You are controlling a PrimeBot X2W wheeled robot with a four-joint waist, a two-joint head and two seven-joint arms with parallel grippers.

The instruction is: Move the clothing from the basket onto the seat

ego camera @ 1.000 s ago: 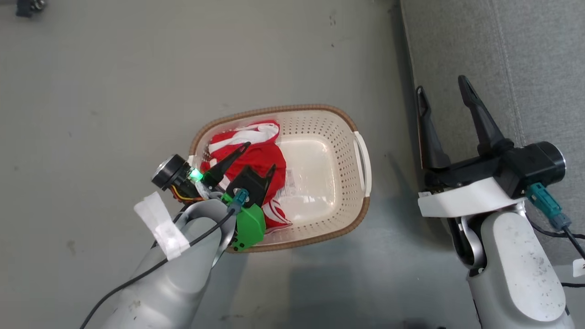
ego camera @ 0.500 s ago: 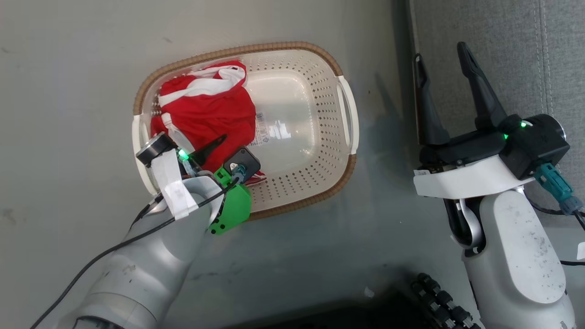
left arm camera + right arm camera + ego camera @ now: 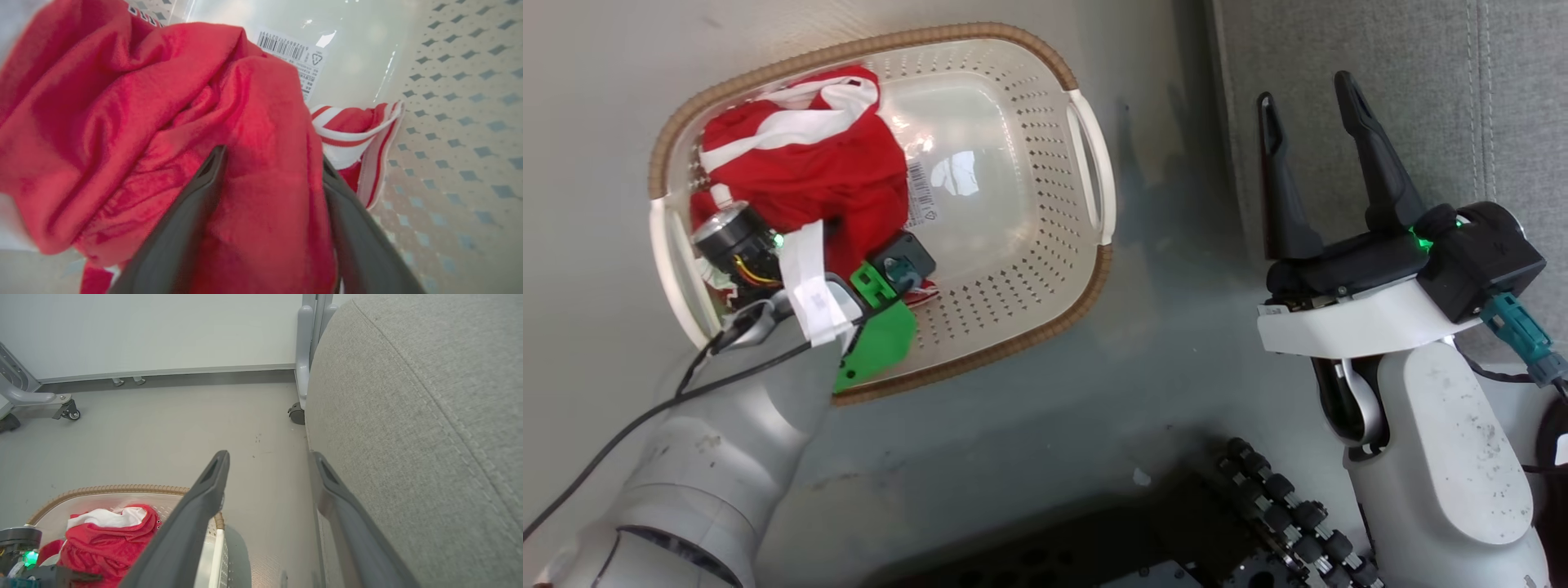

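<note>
The clothing (image 3: 800, 171) is a crumpled red heap with white stripe trim, lying in the left half of the cream basket (image 3: 1045, 245) on the floor. My left gripper (image 3: 271, 163) is down inside the basket and open. Its two fingers straddle a thick fold of the red clothing (image 3: 163, 102), which bulges between them. My right gripper (image 3: 1303, 94) hangs open and empty beside the front edge of the grey seat (image 3: 1437, 98), clear of the basket. In the right wrist view the right gripper (image 3: 270, 457) points along the floor, with the seat (image 3: 408, 416) on its right.
The basket's right half is bare, with a label sticker (image 3: 292, 55) on its bottom. My dark wheeled base (image 3: 1282, 506) sits at the lower edge. Grey stand legs on casters (image 3: 61, 406) and a caster (image 3: 296, 414) stand by the far wall.
The head camera has swung, so the basket now shows higher and further left. My left gripper has sunk into the red heap until its fingers straddle a fold. The right gripper has moved lower.
</note>
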